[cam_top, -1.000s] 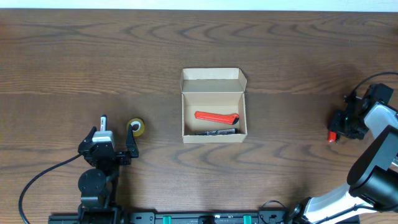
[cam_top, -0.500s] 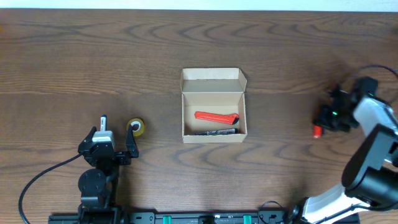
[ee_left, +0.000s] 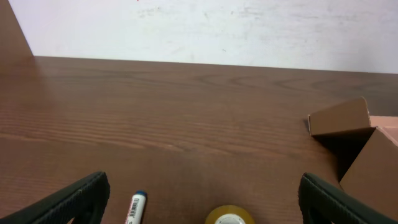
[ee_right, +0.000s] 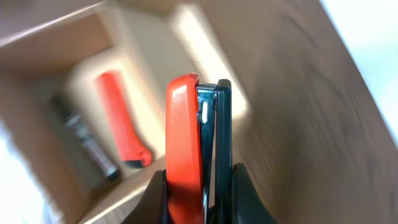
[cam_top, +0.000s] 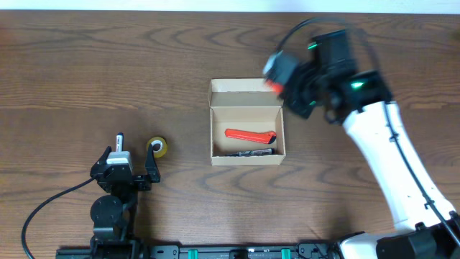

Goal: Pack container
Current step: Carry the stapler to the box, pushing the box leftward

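Note:
The container (cam_top: 246,121), a tan cardboard box with its flap lid open at the far side, sits mid-table. In it lie a red cutter (cam_top: 250,135) and a dark pen (cam_top: 248,152). My right gripper (cam_top: 279,78) hovers over the box's far right corner. It is shut on a red and black stapler-like object (ee_right: 186,137), which blurs in the overhead view. The right wrist view (ee_right: 200,193) looks down into the box (ee_right: 74,56) at the cutter (ee_right: 121,118) and pen (ee_right: 81,140). My left gripper (cam_top: 131,162) is open and empty, low at the front left.
A yellow tape roll (cam_top: 157,147) and a white marker with a blue cap (cam_top: 119,139) lie just ahead of the left gripper (ee_left: 199,202). Both show between its fingers, the tape (ee_left: 229,216) and the marker (ee_left: 134,208). The box's flap (ee_left: 339,118) is at right.
My right arm swung fast from the table's right edge to above the box's far right corner, carrying the red and black object. The left arm has not moved.

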